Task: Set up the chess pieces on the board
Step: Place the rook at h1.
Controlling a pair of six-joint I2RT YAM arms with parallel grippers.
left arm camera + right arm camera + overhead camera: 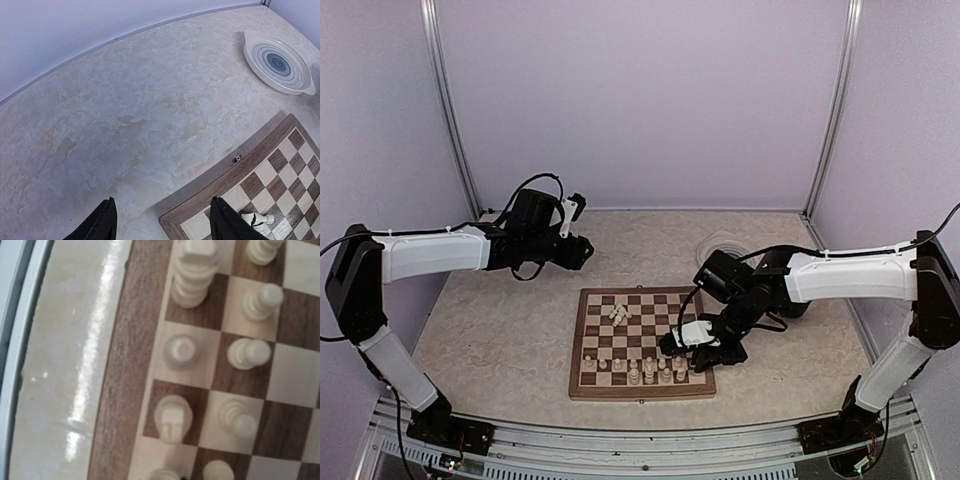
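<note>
The board (582, 345) lies in the middle of the table. Several cream chess pieces (650, 372) stand on its two near rows, and a small heap (619, 313) lies tipped over near the far left. My right gripper (705, 353) is low over the board's near right corner; its fingers do not show in the right wrist view, which shows standing pieces (173, 418) on the edge squares (120, 365). My left gripper (164, 222) is open and empty, held above the table beyond the board's far left corner (210, 192). The lying pieces (257, 220) show there too.
A round grey-ringed plate (277, 60) sits on the table beyond the board's far right, partly hidden behind the right arm in the top view (720, 243). Walls enclose the table on three sides. A metal rail (15, 365) runs along the near edge.
</note>
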